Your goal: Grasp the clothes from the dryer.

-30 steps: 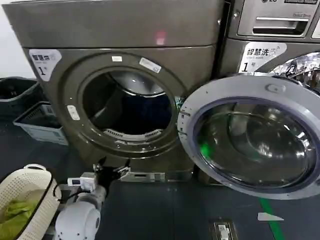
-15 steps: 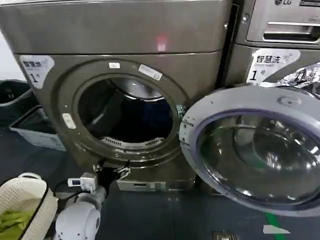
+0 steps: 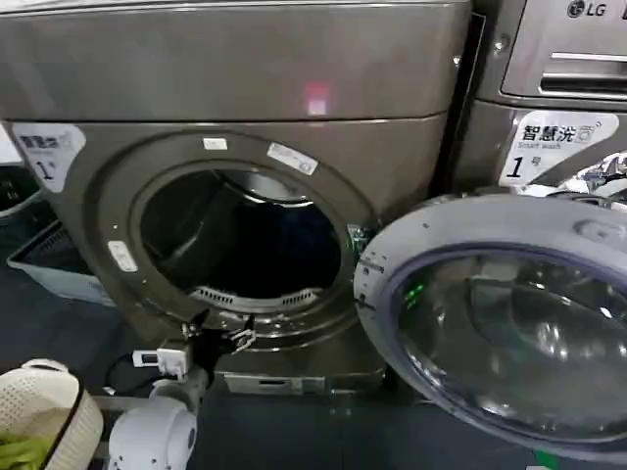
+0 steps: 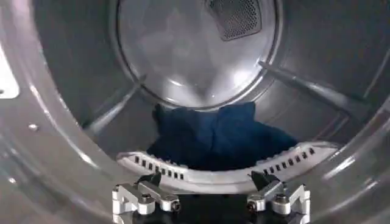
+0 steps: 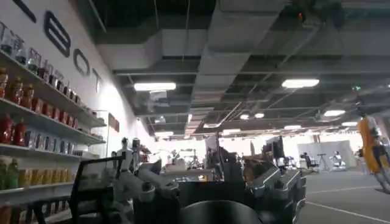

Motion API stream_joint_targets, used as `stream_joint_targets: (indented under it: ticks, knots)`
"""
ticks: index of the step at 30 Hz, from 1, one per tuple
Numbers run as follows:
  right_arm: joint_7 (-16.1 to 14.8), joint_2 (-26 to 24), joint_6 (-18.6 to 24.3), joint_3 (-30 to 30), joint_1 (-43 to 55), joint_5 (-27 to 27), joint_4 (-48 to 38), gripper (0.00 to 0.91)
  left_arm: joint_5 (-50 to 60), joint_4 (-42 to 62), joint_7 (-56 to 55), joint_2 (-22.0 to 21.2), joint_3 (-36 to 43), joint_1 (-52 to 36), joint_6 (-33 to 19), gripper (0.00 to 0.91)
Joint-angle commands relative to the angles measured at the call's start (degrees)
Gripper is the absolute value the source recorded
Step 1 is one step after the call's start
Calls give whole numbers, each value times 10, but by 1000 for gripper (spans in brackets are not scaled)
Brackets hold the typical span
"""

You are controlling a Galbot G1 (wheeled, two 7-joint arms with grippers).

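Observation:
The bronze-grey dryer [image 3: 245, 69] stands in front of me with its round door [image 3: 500, 313] swung open to the right. A heap of dark blue clothes [image 4: 219, 137] lies on the drum floor behind the slotted lint guard [image 4: 213, 176]. My left gripper [image 3: 223, 331] hovers at the lower rim of the porthole. In the left wrist view the left gripper [image 4: 211, 202] is open and empty, its fingers wide apart just short of the clothes. My right gripper [image 5: 204, 182] is open and empty, facing away into the room.
An LG-marked machine [image 3: 558, 88] stands right of the dryer, partly behind the open door. A white perforated basket [image 3: 44, 411] holding green cloth [image 3: 18, 452] sits at lower left. Grey crates [image 3: 49, 269] stand on the floor at the left.
The dryer has grown larger in the head view and the porthole has drawn nearer. The left gripper now stands at the porthole's lower rim. The basket has slid toward the lower left corner.

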Motion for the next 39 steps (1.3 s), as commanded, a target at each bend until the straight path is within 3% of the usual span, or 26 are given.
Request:
stream_joint_targets:
  ticks: [1, 15, 39]
  knots:
    - [0, 1, 0, 0, 1, 0, 0, 907, 1, 2, 0, 0, 0, 0, 28, 907]
    - [0, 8, 17, -1, 0, -4, -2, 907, 9, 32, 2, -5, 12, -34, 28, 907]
    - [0, 5, 34, -8, 5, -14, -20, 907, 13, 379, 28, -27, 39, -328, 28, 907]
